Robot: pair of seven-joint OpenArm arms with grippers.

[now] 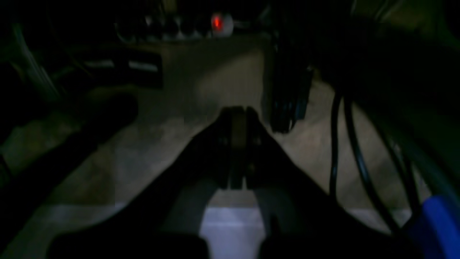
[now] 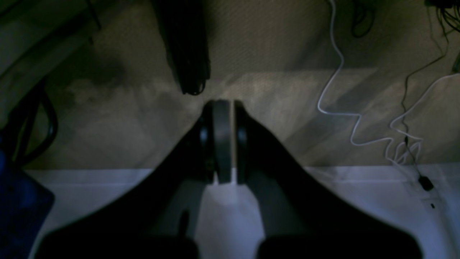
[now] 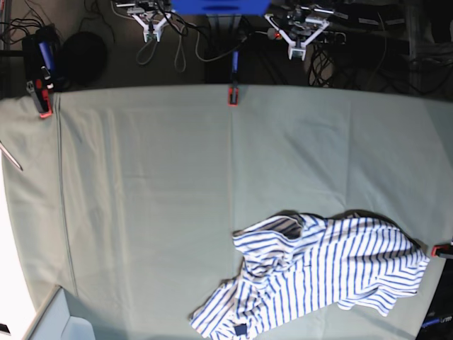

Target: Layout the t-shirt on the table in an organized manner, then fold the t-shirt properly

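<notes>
The t-shirt (image 3: pixel 318 273), white with thin blue stripes, lies crumpled and bunched at the front right of the table (image 3: pixel 156 198), with a small dark blue tag (image 3: pixel 241 330) at its lower left corner. Both arms are drawn back beyond the table's far edge, well away from the shirt. My left gripper (image 3: pixel 296 51) (image 1: pixel 238 111) is shut with nothing in it. So is my right gripper (image 3: pixel 150 34) (image 2: pixel 231 104), its pads pressed together. Neither wrist view shows the shirt, only floor and a pale strip of cloth.
Red clamps (image 3: pixel 231 95) (image 3: pixel 44 106) (image 3: pixel 442 249) pin the cloth at the far edge and the right side. A blue housing (image 3: pixel 216 6) stands between the arm bases. A white box corner (image 3: pixel 60 322) sits at the front left. Cables (image 2: pixel 345 108) trail on the floor.
</notes>
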